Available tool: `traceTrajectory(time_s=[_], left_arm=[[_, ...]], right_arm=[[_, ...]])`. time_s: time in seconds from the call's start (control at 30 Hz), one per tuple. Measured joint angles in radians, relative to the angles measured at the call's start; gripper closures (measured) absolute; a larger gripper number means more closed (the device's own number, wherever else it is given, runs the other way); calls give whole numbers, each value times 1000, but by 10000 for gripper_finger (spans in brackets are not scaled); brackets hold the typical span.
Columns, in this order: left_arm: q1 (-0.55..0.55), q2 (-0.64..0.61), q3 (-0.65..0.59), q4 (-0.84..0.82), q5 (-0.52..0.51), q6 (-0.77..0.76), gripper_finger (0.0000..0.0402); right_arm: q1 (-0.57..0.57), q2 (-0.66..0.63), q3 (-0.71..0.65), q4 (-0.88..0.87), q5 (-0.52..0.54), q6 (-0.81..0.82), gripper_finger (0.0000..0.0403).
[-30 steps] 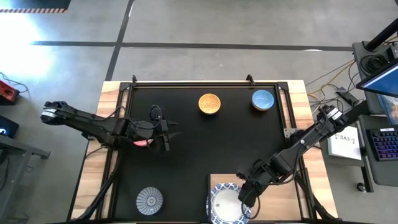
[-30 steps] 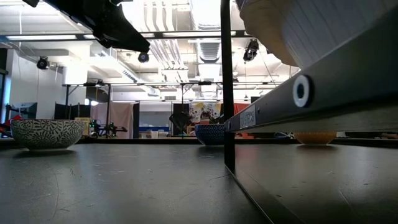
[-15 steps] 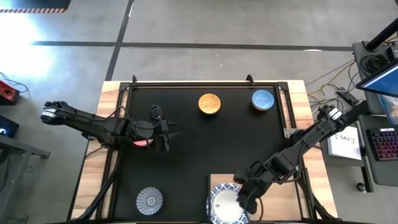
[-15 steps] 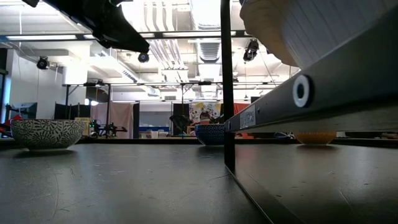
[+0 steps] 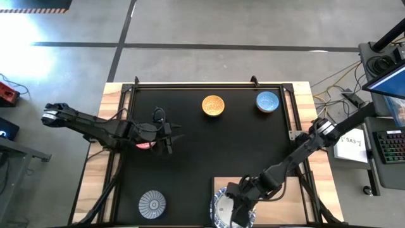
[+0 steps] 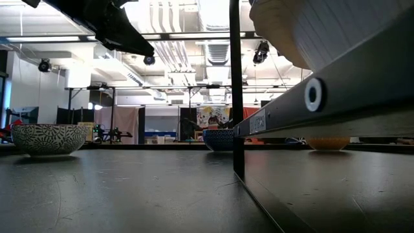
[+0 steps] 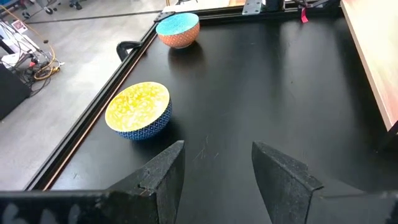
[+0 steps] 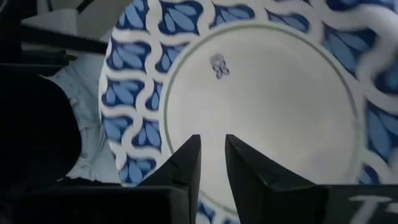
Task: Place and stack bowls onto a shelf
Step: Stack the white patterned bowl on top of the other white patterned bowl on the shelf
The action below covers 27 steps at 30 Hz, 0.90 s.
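Right gripper [image 5: 233, 204] hangs over the white blue-rimmed bowl [image 5: 223, 214] on the shelf [image 5: 285, 201], fingers a narrow gap apart, gripping nothing. Left gripper [image 5: 172, 138] hovers open above the mat [image 5: 240, 139] by the pink-red bowl [image 5: 144, 144].

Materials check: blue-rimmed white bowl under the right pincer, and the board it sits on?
White bowl: looks like glazed ceramic, with a smooth, faintly glossy white well and a printed blue leaf pattern on the rim. Could be melamine; the look alone leaves that open. Board: pale unfinished-looking wood, matte tan, though no grain is legible. The right pincer hovers just over the bowl.
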Motion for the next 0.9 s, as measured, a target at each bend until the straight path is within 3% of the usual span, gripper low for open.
traceTrajectory(time_s=[0.37, 0.9], left_arm=[[0, 0, 0, -15, 0, 25, 232], [0, 0, 0, -19, 0, 25, 232]], right_arm=[[-6, 128, 182, -232, 0, -8, 360], [-26, 129, 144, -320, 9, -14, 360]])
